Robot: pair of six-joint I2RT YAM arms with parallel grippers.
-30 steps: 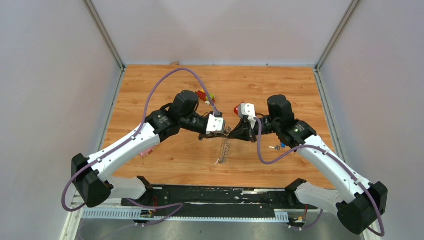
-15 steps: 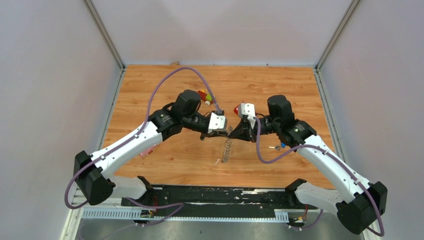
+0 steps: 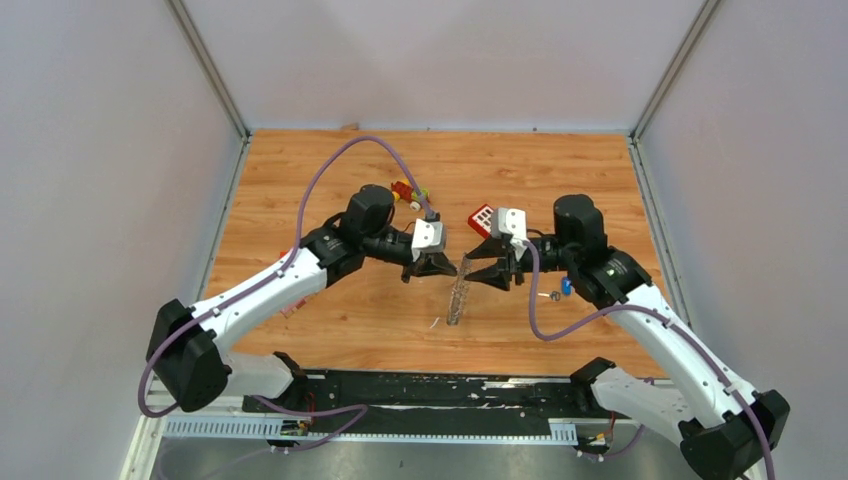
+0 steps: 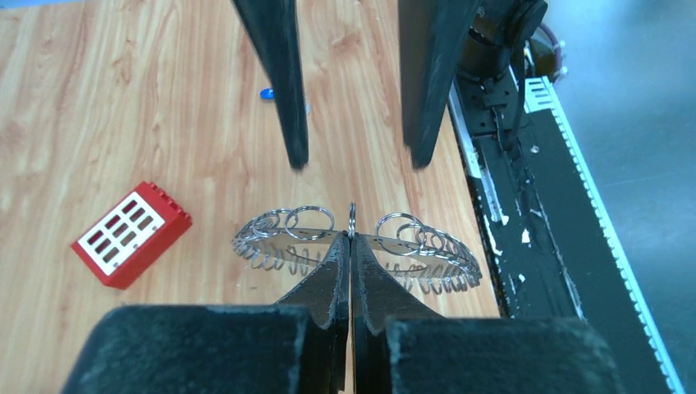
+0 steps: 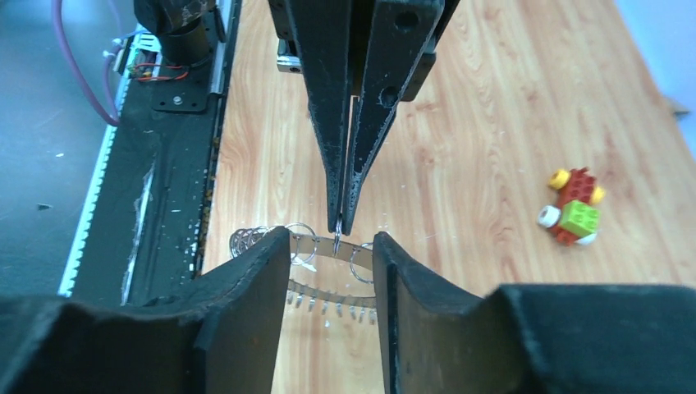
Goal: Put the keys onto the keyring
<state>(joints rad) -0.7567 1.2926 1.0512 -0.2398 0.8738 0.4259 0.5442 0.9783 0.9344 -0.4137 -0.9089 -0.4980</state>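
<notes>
The keyring (image 3: 458, 295), a large metal band fringed with small silver rings, hangs edge-on above the table's middle. My left gripper (image 3: 447, 265) is shut on one small ring at its top edge; the left wrist view shows that gripper (image 4: 351, 238) pinching it, with the keyring (image 4: 427, 250) spreading to both sides. My right gripper (image 3: 482, 270) stands open just right of the ring, touching nothing. In the right wrist view that gripper (image 5: 331, 238) frames the keyring (image 5: 361, 300). The keys lie on the table: a silver one (image 3: 552, 295) and a blue-headed one (image 3: 566, 286) (image 4: 267, 93).
A red block with white squares (image 3: 481, 219) (image 4: 131, 234) lies behind the right gripper. A small red-yellow-green toy (image 3: 407, 192) (image 5: 574, 209) sits behind the left arm. The black base rail (image 3: 420, 390) runs along the near edge.
My right gripper has opened, let go of the keyring and drawn back to the right. My left gripper has shut on the ring's top, which now hangs from it alone.
</notes>
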